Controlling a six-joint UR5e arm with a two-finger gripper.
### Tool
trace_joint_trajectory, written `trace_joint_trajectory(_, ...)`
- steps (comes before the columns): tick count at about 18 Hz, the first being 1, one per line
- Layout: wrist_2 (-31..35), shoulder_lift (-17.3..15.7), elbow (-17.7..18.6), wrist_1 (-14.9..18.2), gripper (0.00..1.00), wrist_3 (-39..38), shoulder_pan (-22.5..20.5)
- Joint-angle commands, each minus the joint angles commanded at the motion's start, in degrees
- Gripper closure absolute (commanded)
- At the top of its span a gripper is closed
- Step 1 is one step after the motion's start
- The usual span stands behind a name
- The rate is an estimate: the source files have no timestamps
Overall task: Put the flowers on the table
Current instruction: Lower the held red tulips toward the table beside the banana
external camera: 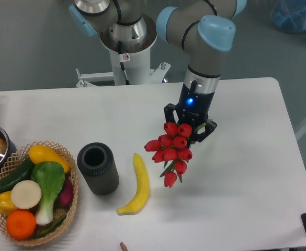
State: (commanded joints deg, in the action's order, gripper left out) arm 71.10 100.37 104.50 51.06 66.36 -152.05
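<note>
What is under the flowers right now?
Bare white table lies below the flowers, which hang from the pincer. The banana lies to their left. The stems and the grip are partly hidden by the buds.

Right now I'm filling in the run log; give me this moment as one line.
claw: shut on bunch of red tulip flowers | flowers: above white table, right of yellow banana | placed: not yet

- The flowers (171,151) hang just below the gripper (189,128) jaws, over the table (247,157).
- Left of the jaws: banana (136,185), then cup (98,168), then basket (64,219) (farthest).
</note>
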Motion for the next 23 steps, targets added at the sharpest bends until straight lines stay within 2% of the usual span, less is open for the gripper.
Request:
trace_joint_trajectory(5,2.3,4.1,-0.4,-0.3,0.57,1.8,0.2)
trace_joint_trajectory(9,5.3,5.1,0.2,-0.2,0.54,2.5,0.5)
trace_joint_trajectory(23,5.2,9.9,1.6,-0.4,0.54,1.9,0.3)
